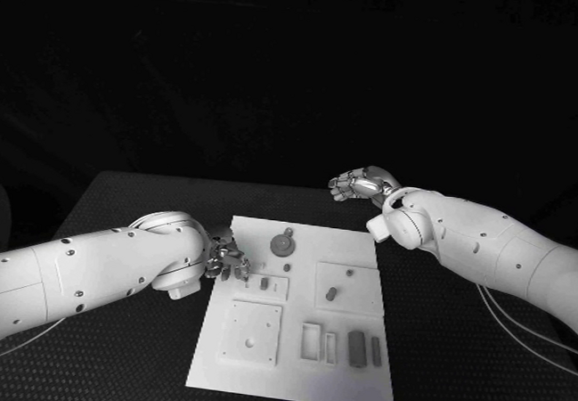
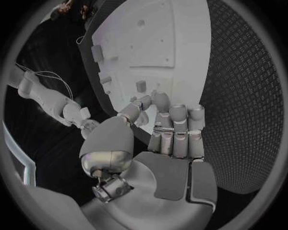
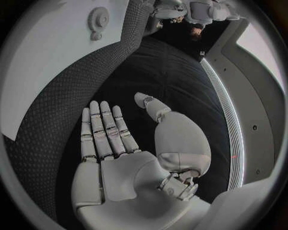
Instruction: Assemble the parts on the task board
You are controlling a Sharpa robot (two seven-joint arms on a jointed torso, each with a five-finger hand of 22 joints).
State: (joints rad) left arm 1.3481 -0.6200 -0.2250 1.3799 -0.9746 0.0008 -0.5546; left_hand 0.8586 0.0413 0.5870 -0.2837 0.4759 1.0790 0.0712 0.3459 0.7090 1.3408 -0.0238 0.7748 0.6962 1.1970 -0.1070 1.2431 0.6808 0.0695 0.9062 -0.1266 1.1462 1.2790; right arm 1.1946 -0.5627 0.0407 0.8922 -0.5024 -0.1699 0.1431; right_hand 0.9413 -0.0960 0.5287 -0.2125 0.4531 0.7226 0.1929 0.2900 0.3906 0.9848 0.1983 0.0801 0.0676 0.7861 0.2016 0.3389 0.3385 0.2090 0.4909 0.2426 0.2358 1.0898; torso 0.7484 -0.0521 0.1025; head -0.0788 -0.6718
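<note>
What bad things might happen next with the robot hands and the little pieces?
The left hand hangs at the board's left edge, right by a small part; a careless move might knock it or nudge the board. The right hand is open beyond the board's far corner, so it probably has a long reach back and might bump the round part.

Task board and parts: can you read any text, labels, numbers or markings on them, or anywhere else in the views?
None: no view shows a readable word, number, brand or sign.
Task board: plain white, with recesses and holes only.
Round part: no marking I can make out; too small to be sure.
Left robot hand and right robot hand: bare metal, no lettering.
Table: only a dotted texture.
</note>
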